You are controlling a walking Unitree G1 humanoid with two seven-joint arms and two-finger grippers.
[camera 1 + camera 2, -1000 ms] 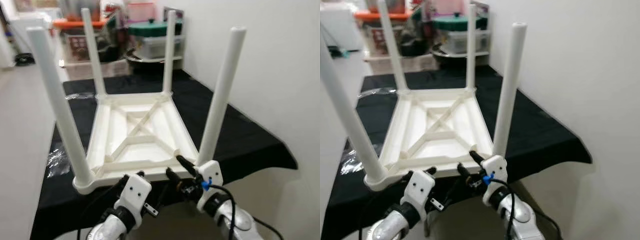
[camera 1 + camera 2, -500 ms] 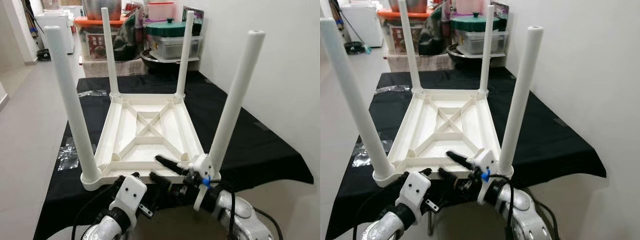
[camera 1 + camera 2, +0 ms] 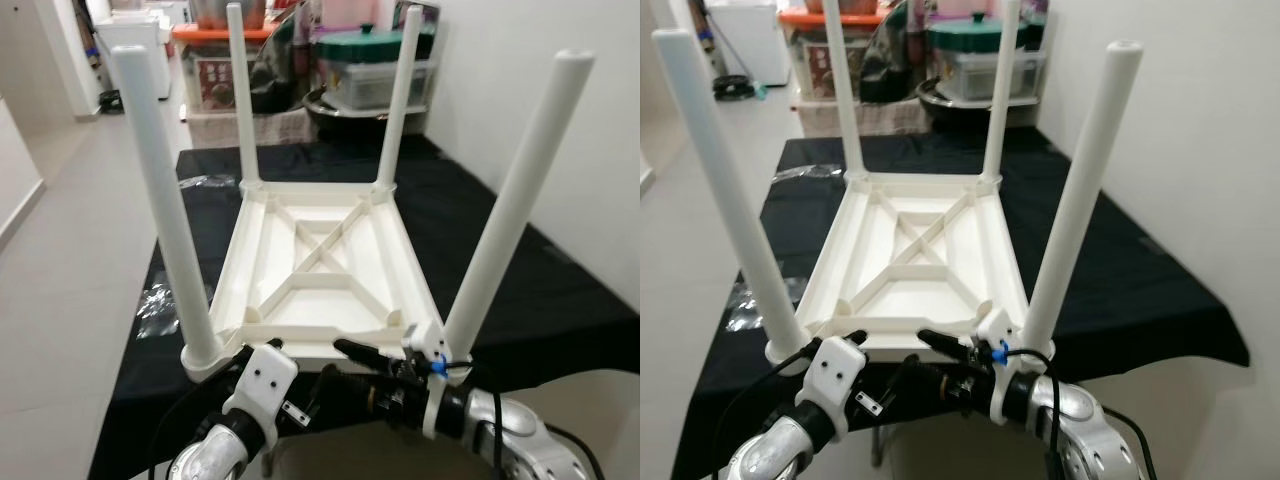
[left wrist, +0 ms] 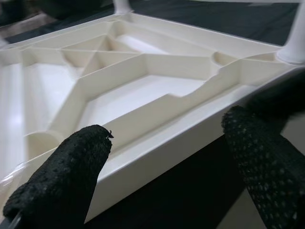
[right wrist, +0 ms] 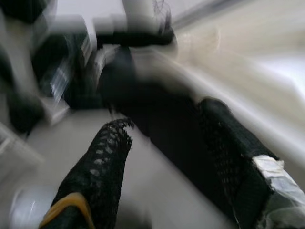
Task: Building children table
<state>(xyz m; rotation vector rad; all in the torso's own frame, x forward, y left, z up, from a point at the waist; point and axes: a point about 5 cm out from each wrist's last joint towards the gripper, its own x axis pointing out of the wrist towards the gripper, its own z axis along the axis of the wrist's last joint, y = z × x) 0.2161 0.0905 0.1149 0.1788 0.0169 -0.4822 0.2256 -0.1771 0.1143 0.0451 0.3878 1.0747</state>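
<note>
Left eye view: table (image 3: 325,270) just beyond hands.

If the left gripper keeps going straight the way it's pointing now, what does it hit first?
Most likely the near rim of the upturned white table: the left gripper points at it, jaws open, black cloth just below. Depth is unclear.

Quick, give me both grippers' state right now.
Left gripper: open, holding nothing, at the upturned table's near edge.
Right gripper: open, holding nothing.
</note>
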